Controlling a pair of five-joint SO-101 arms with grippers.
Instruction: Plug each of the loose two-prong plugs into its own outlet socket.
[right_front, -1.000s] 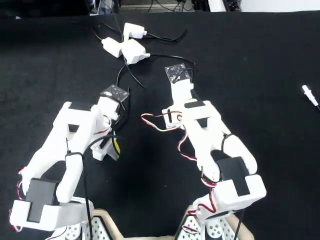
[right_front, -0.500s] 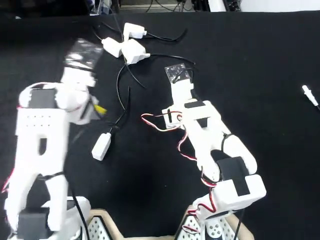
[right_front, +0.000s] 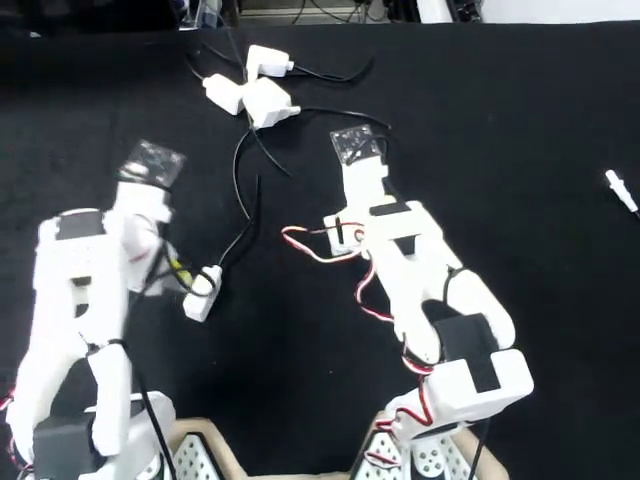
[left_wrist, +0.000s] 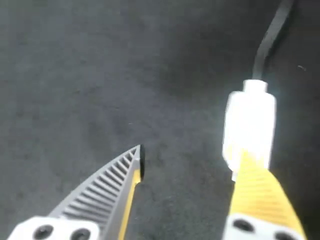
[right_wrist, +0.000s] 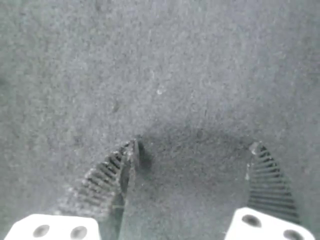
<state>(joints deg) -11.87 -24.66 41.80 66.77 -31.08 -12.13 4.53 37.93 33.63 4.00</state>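
A loose white two-prong plug lies on the black cloth at the end of a black cable. In the left wrist view the plug lies just past the tip of the yellow finger. My left gripper is open, with bare cloth between its fingers. From above, the left gripper sits at the plug's left side. White outlet blocks cluster at the far edge. My right gripper is open over bare cloth near the table's middle.
Another small white plug lies near the right edge. Black cables run from the far cluster. Red and white wires hang off the right arm. The black cloth covers the whole table.
The left arm swung up and to the left, leaving the plug on the cloth, then came back beside it. The right arm stayed still.
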